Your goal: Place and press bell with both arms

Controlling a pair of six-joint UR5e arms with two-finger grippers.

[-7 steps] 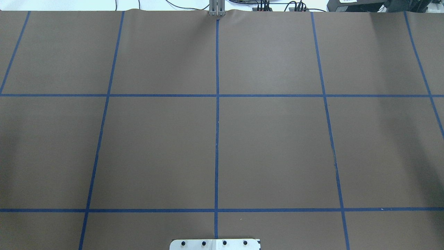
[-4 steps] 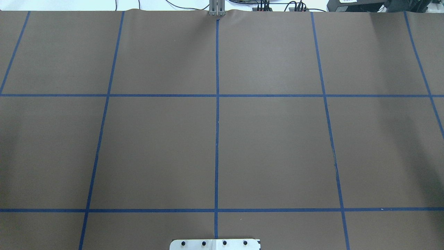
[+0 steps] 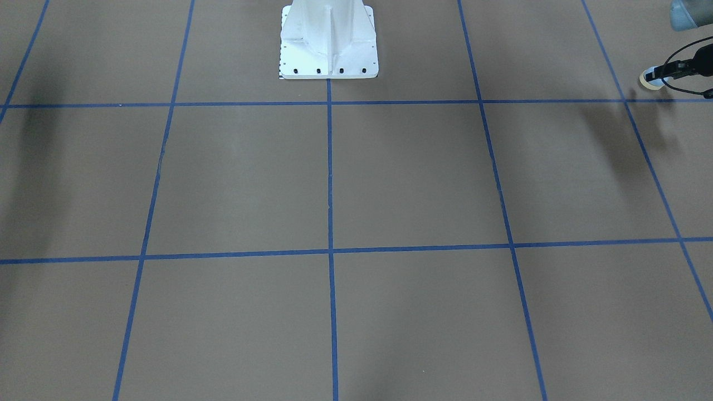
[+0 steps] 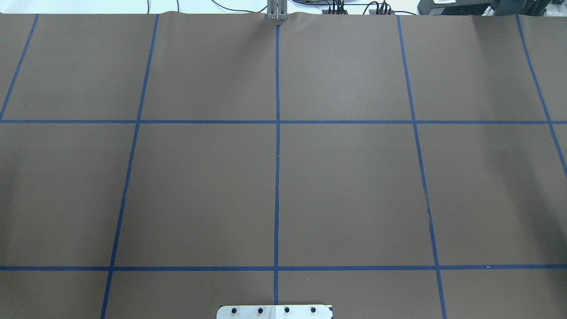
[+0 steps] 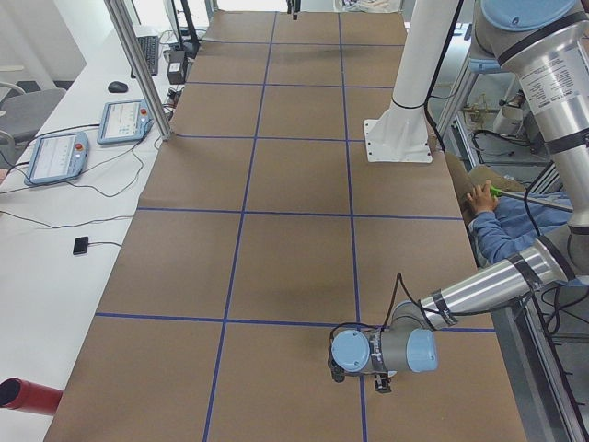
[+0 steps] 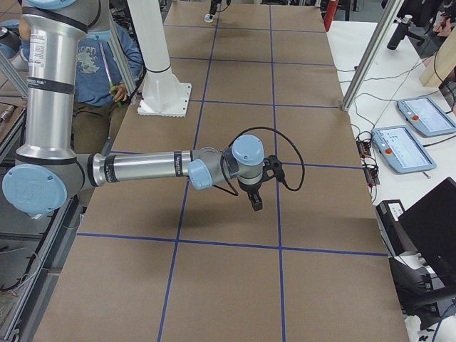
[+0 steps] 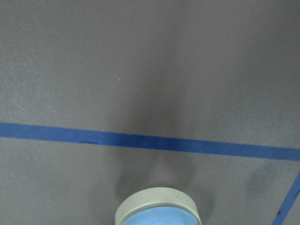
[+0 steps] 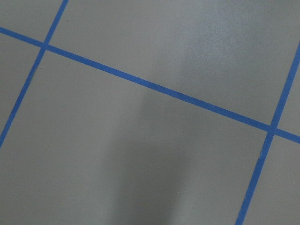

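Observation:
The bell point(image 3: 648, 79), a light-blue dome on a cream base, is at the far right edge of the front-facing view. My left gripper point(image 3: 657, 74) is open just above it, and the bell sits on the brown table. In the left wrist view the bell point(image 7: 158, 209) fills the bottom edge, below a blue tape line; no fingers show there. My right gripper point(image 6: 255, 200) hangs point-down above the table in the exterior right view; it is open. Neither arm is in the overhead view.
The brown table cover point(image 4: 354, 190) carries a grid of blue tape. The white robot pedestal point(image 3: 328, 44) stands at the robot's edge. A seated person point(image 5: 502, 230) is beside it. Teach pendants point(image 6: 417, 117) and a metal post point(image 5: 138, 69) line the operators' side.

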